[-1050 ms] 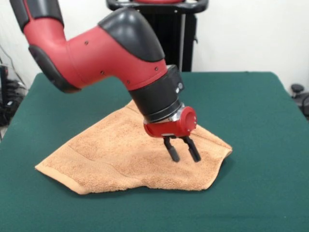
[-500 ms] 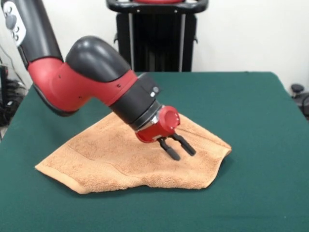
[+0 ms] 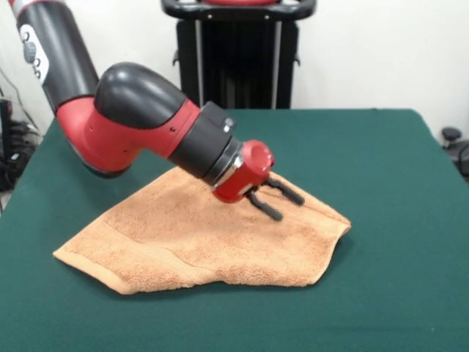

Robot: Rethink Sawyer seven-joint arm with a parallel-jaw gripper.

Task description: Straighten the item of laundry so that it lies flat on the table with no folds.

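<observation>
**The arm tips up and lets the towel be**

The gripper (image 3: 281, 202) is now higher than it was a moment ago. One second back its two fingers pointed almost straight down at the towel (image 3: 198, 238). Now they lean out sideways, above the towel's far right part, and there is a gap between them – the gripper is spread apart and holds nothing.

The towel has not moved at all. It lies in the same spot on the green table (image 3: 381, 183), a bit left of the middle. Its shape is lopsided – one corner sticks out low on the left, and the right edge looks doubled under. So it is not flat yet.

My guess is that the arm is moving off to try a new spot. The folded right side looks like the place that needs a tug next.
</observation>
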